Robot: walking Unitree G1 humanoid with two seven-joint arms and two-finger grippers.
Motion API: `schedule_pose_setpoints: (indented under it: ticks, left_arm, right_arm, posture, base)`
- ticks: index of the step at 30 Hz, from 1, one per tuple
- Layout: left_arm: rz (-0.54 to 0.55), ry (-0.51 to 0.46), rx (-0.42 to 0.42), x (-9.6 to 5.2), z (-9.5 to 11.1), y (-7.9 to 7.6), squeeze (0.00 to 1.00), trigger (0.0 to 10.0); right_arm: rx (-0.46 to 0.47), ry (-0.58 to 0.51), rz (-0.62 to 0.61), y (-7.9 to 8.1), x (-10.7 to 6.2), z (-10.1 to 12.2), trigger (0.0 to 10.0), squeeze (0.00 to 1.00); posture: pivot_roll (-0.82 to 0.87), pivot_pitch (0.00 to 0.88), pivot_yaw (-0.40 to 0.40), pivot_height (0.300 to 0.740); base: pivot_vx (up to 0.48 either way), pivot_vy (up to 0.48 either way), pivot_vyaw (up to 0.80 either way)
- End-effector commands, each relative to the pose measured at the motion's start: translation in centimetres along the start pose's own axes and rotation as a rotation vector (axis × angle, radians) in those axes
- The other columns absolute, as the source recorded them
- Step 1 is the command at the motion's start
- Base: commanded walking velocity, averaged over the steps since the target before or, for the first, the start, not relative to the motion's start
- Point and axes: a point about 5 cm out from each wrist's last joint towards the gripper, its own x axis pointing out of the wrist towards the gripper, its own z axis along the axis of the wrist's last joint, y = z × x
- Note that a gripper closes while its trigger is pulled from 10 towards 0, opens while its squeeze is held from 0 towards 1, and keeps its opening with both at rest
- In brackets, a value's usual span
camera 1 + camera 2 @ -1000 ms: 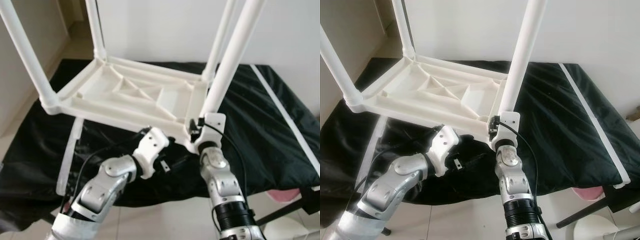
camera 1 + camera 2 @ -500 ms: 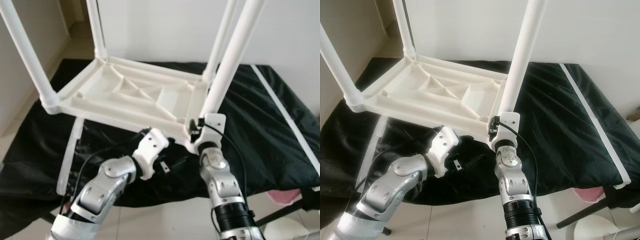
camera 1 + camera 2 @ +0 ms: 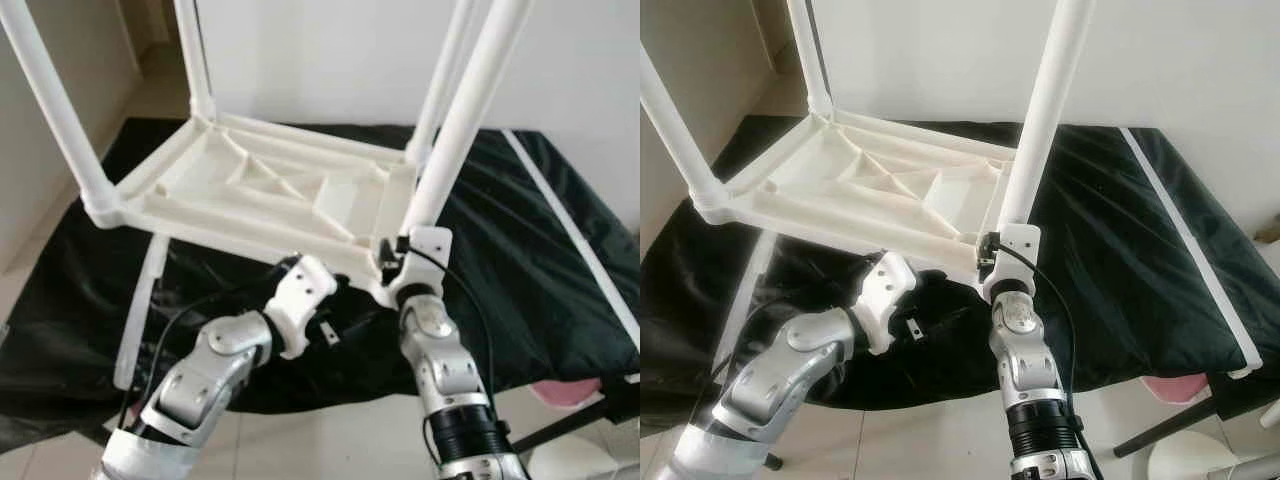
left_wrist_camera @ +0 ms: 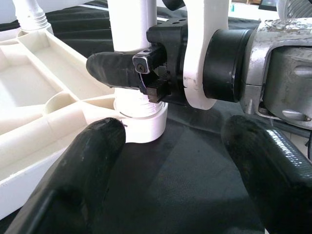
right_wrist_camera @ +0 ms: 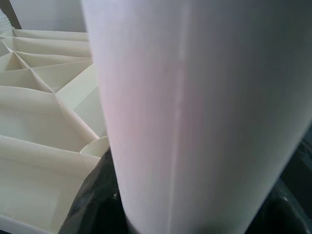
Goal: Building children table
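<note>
one upturned white tabletop [image 3: 270, 190], four upright legs [image 3: 455, 130], two grippers [image 4: 165, 165], one black cloth [image 3: 530, 250]

Support: surface draped in black cloth [image 3: 1120, 240]. On it: white plastic children's table [image 3: 870, 195], upside down, legs up; flat white strip running near the left edge.

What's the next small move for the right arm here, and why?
Probably keep the right gripper clamped and twist or press the near leg further into its corner socket. The upturned tabletop lies on the black cloth with legs standing up, and the left gripper hangs open beside that socket, holding nothing.
</note>
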Motion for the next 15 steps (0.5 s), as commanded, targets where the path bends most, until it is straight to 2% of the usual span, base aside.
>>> schedule_pose_setpoints:
  ticks: [1, 14, 15]
  left_arm:
    - [-0.033, 0.001, 0.002, 0.01, 0.14, -0.05, 0.0, 10.0]
    - [-0.029, -0.004, -0.003, -0.02, 0.2, -0.22, 0.0, 10.0]
    - [-0.027, -0.005, -0.003, 0.02, 0.25, -0.22, 0.0, 10.0]
  right_arm:
    - [0.01, 0.093, -0.004, -0.03, -0.16, -1.65, 10.0, 0.0]
    - [0.019, 0.059, -0.006, -0.2, -0.23, -1.03, 10.0, 0.0]
    - [0.02, 0.049, 0.003, -0.23, -0.25, -0.91, 10.0, 1.0]
  posture:
    - [0.07, 0.026, -0.05, 0.74]
    - [0.07, 0.035, -0.057, 0.74]
    - [0.07, 0.036, -0.063, 0.74]
  base:
    - [0.0, 0.0, 0.0]
    - [0.0, 0.0, 0.0]
    - [0.0, 0.0, 0.0]
